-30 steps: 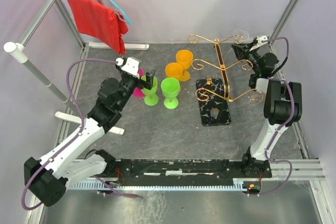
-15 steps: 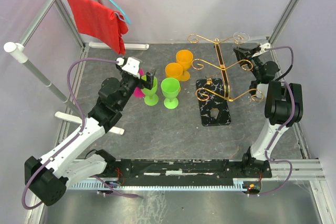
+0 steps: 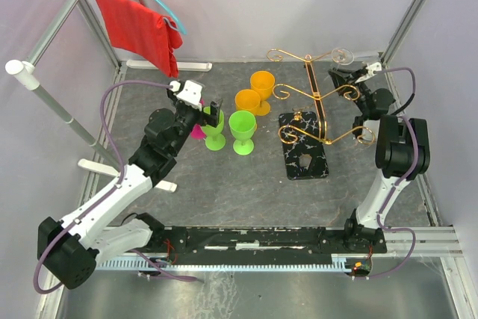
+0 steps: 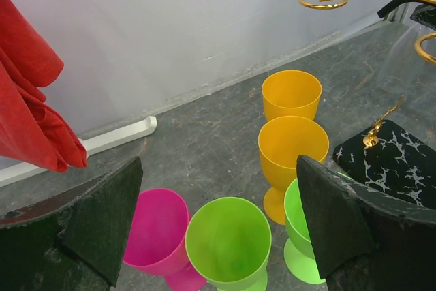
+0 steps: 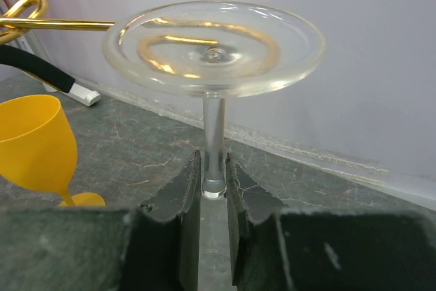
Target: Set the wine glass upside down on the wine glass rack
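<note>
Wine glass (image 3: pixel 342 55) was up at the far right of the table (image 3: pixel 224 184), a dark grey stone-look surface inside a white-walled bay.

Left arm reached in from near left. Left gripper (image 3: pixel 215 113) hung over the cluster of cups, its jaws wide apart and nothing between them.

Right arm stood tall along the right side, wrist turned toward the rack's far right arm.

Red cloth (image 3: pixel 138 28) was draped on a teal hanger (image 3: pixel 160 5) at far left, on a slanting rail.

Wine glass rack (image 3: pixel 315 95) stood right of centre: gold wire, central post, scroll-ended arms, on a black white-veined base (image 3: pixel 302 147). No glass hung free on it.

Five plastic cups were grouped just left of the rack, all upright. Two orange cups (image 4: pixel 291 93) were at the back, one behind the other. Two green cups (image 4: pixel 228 236) were nearer, side by side. One pink cup (image 4: pixel 158 226) was leftmost, partly under the left wrist in the overhead view.

Right gripper (image 5: pixel 213 175) was clamped on the clear stem (image 5: pixel 213 134), fingers (image 5: pixel 180 195) pinching it low down. The glass was inverted, the round foot (image 5: pixel 214 46) uppermost and about level. The foot sat at the scroll end of the rack's far right arm; gold wire showed through the disc. Could not tell whether foot and wire touched. The bowl was hidden below the fingers in the wrist view.
</note>
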